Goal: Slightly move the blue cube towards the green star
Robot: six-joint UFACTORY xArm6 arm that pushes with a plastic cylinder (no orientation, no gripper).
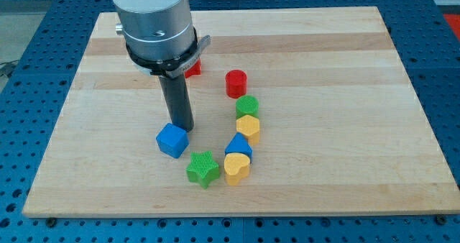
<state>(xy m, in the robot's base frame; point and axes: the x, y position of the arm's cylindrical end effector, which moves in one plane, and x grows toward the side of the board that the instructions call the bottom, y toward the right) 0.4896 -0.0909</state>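
The blue cube point(172, 139) lies on the wooden board point(345, 78), left of centre toward the view's bottom. The green star point(203, 169) lies just below and to the right of it, a small gap apart. My tip point(184, 127) stands at the cube's upper right edge, touching or nearly touching it. The dark rod rises from there to the grey arm body at the view's top.
A red cylinder point(236, 83), a green cylinder point(247, 106), a yellow hexagon point(248, 127), a blue triangle point(238, 147) and a yellow heart point(236, 168) form a curved line right of the tip. A red block point(194, 67) shows partly behind the arm.
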